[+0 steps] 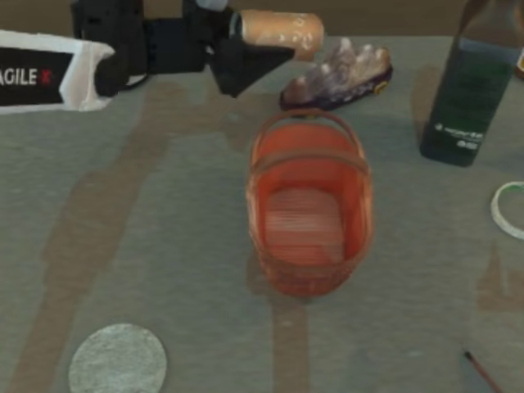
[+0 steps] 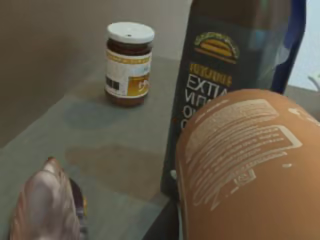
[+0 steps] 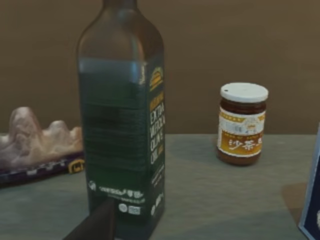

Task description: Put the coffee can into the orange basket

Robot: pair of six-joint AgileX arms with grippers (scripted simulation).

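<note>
A: Left gripper point(image 1: 246, 51) sat at approx 11 o'clock of the table in the top view, closed round the coffee can point(image 1: 281, 33). Can was lifted, lying sideways, sticking out twd 3 o'clock from the fingers.

B: How'd it handle?

A: Prob light, stiff thin metal, smooth printed wall, so slippery. Squeeze too hard and it'd dent, imo. Hold was at one end, not mid-body; the fingers were at the dark-top end as far as I cd tell.

B: Target?

A: Orange basket point(image 1: 357, 190) mid-table, at 5 o'clock from the can, handle arching across. Can wasn't over it yet. Pale rock ornament point(image 1: 340, 72) lay between, just past the basket's 12 o'clock rim.

B: Right side?

A: Tall green bottle point(image 1: 469, 90) at 2 o'clock, well apart. Right gripper point(image 3: 95, 225) showed only as a dark sliver in its wrist view near that bottle; couldn't tell how wide it was.
</note>
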